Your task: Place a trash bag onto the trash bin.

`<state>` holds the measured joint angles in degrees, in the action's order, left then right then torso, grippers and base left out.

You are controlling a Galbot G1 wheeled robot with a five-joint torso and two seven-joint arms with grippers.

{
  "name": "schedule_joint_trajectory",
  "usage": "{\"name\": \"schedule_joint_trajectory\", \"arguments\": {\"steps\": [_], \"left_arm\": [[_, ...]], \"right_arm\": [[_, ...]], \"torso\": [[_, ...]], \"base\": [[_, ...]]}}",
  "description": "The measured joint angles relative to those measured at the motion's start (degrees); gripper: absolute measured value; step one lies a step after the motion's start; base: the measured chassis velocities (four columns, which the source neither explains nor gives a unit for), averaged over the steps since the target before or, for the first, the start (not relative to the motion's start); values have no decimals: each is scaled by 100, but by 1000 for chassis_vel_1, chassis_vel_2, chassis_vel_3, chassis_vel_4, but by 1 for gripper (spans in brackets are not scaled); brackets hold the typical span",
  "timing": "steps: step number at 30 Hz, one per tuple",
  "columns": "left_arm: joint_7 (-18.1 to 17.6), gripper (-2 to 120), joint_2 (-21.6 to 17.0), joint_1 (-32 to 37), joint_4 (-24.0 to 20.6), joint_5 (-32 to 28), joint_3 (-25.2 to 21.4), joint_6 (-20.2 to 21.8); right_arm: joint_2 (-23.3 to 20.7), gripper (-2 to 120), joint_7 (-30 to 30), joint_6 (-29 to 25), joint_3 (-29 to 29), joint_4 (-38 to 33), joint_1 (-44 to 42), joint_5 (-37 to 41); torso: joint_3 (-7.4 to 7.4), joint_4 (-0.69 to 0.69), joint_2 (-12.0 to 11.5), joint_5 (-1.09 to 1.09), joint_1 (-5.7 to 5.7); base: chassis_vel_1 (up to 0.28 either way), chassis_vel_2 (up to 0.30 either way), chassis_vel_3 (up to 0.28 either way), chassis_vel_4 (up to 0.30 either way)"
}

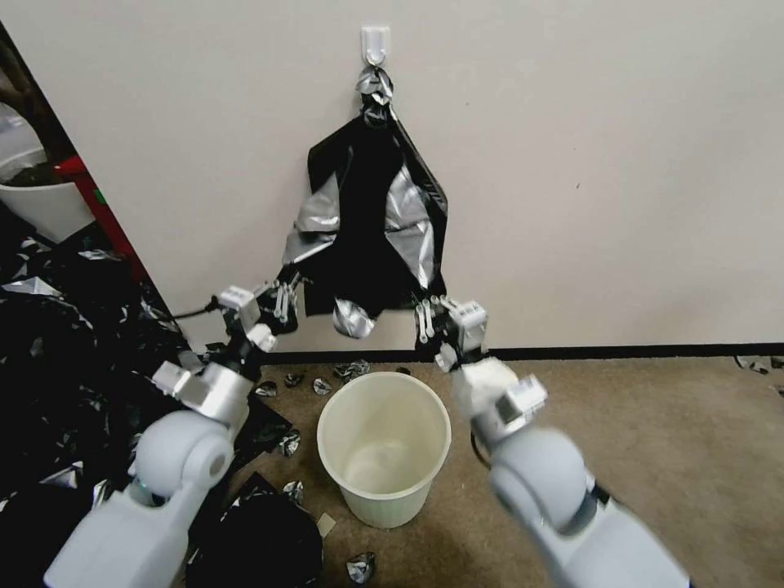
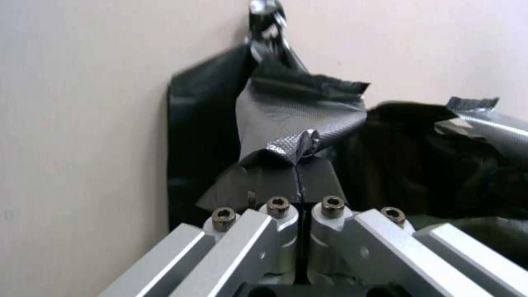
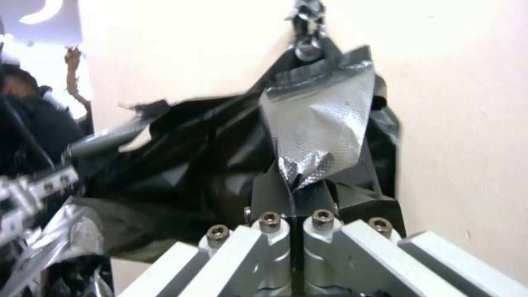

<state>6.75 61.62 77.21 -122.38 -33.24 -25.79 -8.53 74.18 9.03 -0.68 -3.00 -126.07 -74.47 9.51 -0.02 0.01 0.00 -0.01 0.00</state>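
the thin glossy black plastic trash bag (image 1: 371,237) hangs from a white wall hook (image 1: 376,42), directly above the round cream-white plastic trash bin (image 1: 384,445). left gripper (image 2: 298,165) and right gripper (image 3: 297,181) each pinch a lower corner, fingers fully closed, equally near.

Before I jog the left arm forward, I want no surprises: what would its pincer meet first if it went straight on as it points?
The left pincer is already shut on the bag, so more bag comes first, then probably the wall close behind; depth is unclear.
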Motion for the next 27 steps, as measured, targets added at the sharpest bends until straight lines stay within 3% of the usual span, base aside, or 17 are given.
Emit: {"name": "schedule_joint_trajectory", "arguments": {"steps": [4, 8, 20, 27], "left_arm": [[-180, 0, 23, 72, -399, -30, 51, 529], [-221, 0, 72, 37, -509, 22, 146, 773], [-84, 0, 655, 371, 16, 621, 396, 534], [36, 0, 999, 469, 393, 867, 505, 332]], "right_arm": [[28, 0, 275, 96, 36, -321, -374, 169], [-80, 0, 373, 192, 23, -434, -514, 206], [-204, 0, 397, -126, 14, 55, -611, 31], [-132, 0, 356, -586, 38, 613, -400, -64]], "torso": [[0, -1, 0, 1, 0], [1, -2, 0, 1, 0], [1, -1, 0, 1, 0], [1, -1, 0, 2, 0]], "base": [[0, 0, 0, 0], [0, 0, 0, 0], [0, 0, 0, 0], [0, 0, 0, 0]]}}
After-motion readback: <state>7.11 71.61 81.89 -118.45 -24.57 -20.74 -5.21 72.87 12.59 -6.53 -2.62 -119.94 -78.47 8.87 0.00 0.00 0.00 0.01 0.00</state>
